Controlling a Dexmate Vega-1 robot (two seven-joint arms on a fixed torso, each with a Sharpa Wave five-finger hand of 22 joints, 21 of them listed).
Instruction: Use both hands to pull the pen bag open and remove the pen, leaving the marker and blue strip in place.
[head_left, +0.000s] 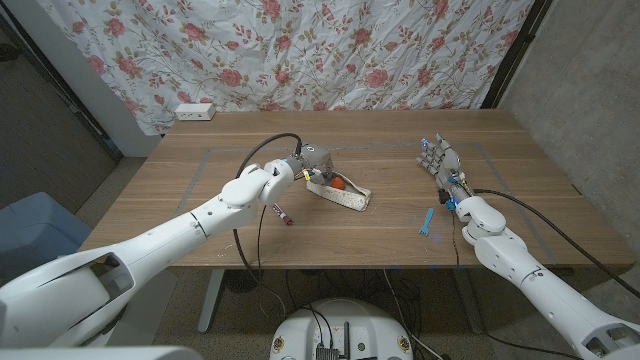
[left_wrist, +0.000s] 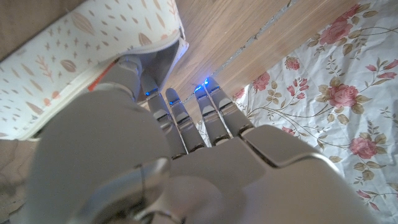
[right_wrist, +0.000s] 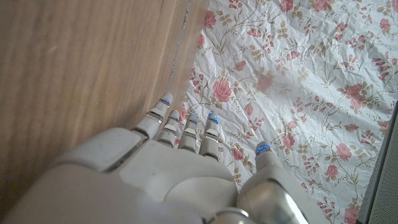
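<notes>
A: What hangs behind the wooden table (head_left: 200, 200)?

B: A floral curtain (head_left: 300, 50), white with pink roses and wrinkled, spread across the far side. The right wrist view shows the same cloth (right_wrist: 298, 81) beyond the table's edge.

A: And the walls?

B: A grey wall (head_left: 585, 90) stands on the right. On the left a darker grey panel (head_left: 40, 120) leans in, with black poles at both sides of the curtain.

A: Anything on the far edge?

B: A white power strip (head_left: 195, 112) at the far left corner. Something blue (head_left: 25, 225) sits low at the left. Thin tape lines mark the tabletop.
</notes>
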